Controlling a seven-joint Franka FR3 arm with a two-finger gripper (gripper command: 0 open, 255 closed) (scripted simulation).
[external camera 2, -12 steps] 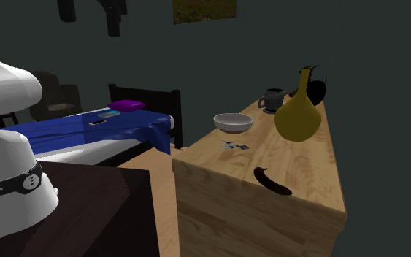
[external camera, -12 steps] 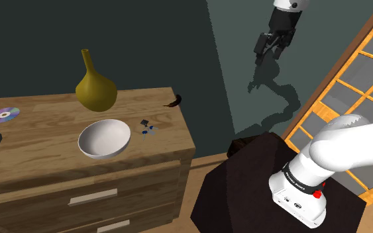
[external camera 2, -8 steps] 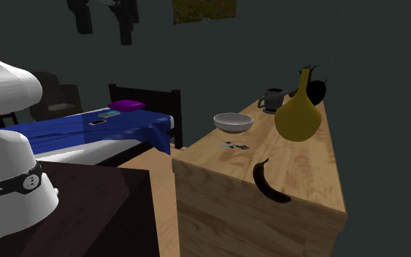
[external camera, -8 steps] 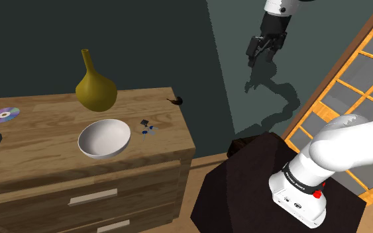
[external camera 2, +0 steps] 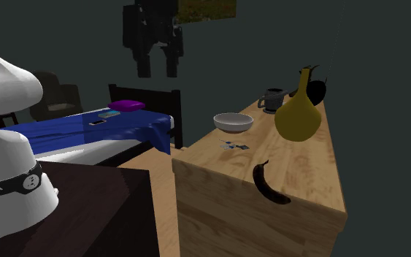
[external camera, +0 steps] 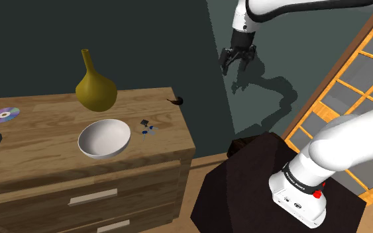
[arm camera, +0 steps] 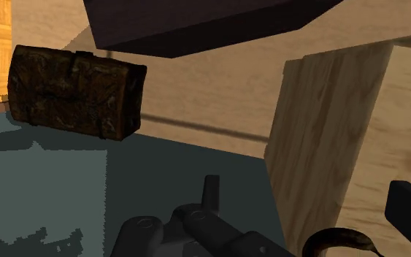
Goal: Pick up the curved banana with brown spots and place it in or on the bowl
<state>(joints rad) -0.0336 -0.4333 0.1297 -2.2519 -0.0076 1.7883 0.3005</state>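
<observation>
The all-black gripper (external camera: pixel 236 61) hangs in the air before a flat grey-green wall. Its two fingers are spread with nothing between them, and in the second exterior view they point down as two separate blunt prongs.

The banana (external camera: pixel 175 100) lies well apart from the gripper, at about 7 o'clock from it in the shoulder view. It is a slim, strongly curved crescent, so dark brown that it reads almost black. It rests on the top of the dresser (external camera: pixel 59 169), close to the top's far corner by the wall. In the second exterior view that corner is the nearest one, and one tip of the banana lifts off the wood.

The dresser is pale wood with a streaked grain, and its drawer fronts carry flat light bar handles. The bowl (external camera: pixel 104 138) is a smooth, round, plain white shell. It sits open side up at about 8 o'clock from the banana, clearly apart from it. Between the two lies a scatter of small dark bits (external camera: pixel 147 128).

A glossy mustard-yellow vase (external camera: pixel 95 87), gourd-shaped with a long thin neck, stands upright at the bowl's 12 o'clock. A shiny disc (external camera: pixel 6 114) lies flat at the bowl's 10 o'clock.

In the wrist view, the banana's arc shows beside the dresser's plank-like side. Farther off is a boxy brown chest (arm camera: pixel 76 91) with a worn, leathery surface.
</observation>
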